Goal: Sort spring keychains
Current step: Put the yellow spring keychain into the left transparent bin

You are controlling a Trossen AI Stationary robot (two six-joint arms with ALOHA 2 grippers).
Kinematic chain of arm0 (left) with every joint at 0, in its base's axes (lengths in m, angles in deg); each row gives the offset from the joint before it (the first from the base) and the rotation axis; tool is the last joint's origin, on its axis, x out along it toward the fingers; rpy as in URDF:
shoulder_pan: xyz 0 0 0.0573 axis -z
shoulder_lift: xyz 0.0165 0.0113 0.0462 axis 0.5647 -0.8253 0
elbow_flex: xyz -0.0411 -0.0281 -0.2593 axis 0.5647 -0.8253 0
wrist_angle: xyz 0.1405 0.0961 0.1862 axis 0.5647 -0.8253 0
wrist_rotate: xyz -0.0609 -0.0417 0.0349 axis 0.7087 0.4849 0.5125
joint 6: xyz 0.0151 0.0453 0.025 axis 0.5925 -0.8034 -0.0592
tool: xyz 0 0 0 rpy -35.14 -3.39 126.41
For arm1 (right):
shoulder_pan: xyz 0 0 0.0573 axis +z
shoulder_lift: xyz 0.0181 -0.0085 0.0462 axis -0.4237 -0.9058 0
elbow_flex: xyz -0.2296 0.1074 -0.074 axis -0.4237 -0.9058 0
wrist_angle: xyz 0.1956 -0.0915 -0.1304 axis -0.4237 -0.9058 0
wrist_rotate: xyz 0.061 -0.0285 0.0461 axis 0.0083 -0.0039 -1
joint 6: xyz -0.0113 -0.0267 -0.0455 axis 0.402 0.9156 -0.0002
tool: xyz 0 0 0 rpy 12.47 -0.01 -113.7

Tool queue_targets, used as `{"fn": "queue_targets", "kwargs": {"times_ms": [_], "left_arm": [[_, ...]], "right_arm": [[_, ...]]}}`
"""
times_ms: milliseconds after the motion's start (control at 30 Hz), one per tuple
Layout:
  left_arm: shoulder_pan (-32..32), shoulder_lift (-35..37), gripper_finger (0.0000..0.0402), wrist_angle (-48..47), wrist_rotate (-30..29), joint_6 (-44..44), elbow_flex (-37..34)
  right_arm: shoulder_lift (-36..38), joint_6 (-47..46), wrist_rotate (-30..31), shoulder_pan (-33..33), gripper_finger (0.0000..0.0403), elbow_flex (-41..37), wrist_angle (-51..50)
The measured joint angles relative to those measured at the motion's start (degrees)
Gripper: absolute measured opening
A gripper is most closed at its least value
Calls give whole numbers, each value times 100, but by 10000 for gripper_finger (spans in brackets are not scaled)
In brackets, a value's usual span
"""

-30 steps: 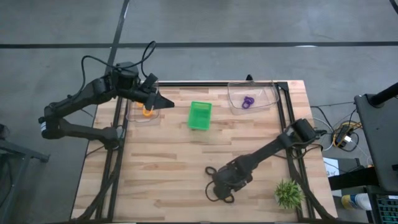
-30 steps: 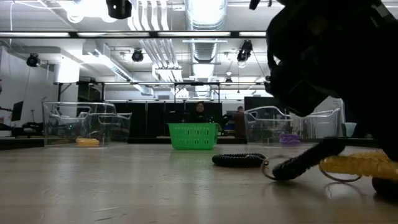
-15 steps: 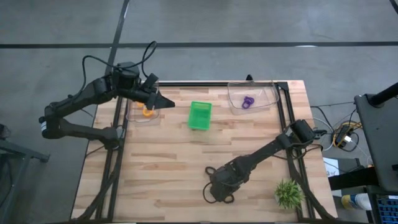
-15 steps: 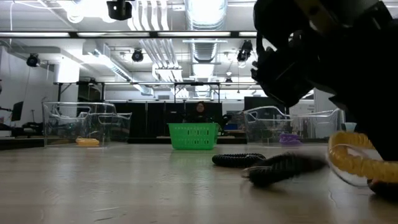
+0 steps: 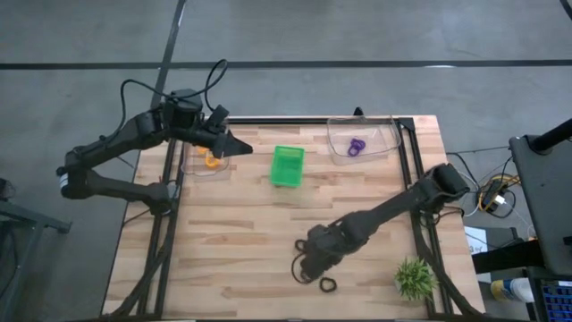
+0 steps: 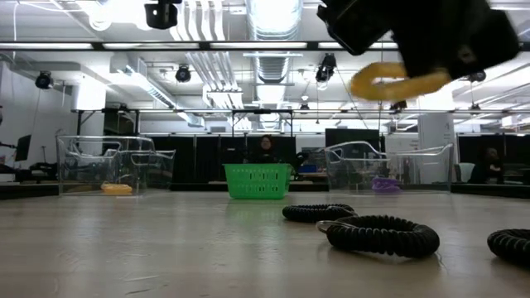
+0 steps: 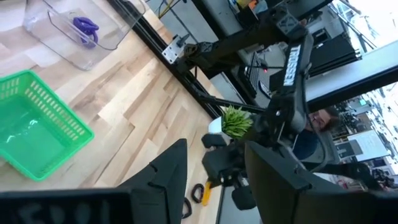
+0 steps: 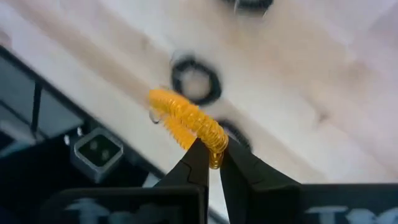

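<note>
Right gripper [image 8: 211, 163], jaws pinching the orange-yellow spring keychain [image 8: 186, 118], has lifted it clear of the black spring keychains [image 6: 383, 235] below; transfer can follow. Left gripper [image 7: 211, 168] hangs spread.

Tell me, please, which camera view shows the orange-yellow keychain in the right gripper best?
The right wrist view: the orange-yellow keychain fills the middle, pinched by the right gripper above the table. The low view shows it lifted, partly hidden by the gripper. The left wrist view shows a distant speck; the high view hides it.
</note>
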Motion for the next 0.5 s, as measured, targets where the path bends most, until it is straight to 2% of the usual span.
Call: {"fn": "queue_targets", "kwargs": {"times_ms": [267, 500], "left_arm": [[280, -223, 153, 69, -23, -159, -2], [670, -557, 153, 44, -321, -333, -16]], "right_arm": [[289, 158, 912, -370, 13, 71, -37], [588, 487, 1458, -956, 13, 66, 51]]}}
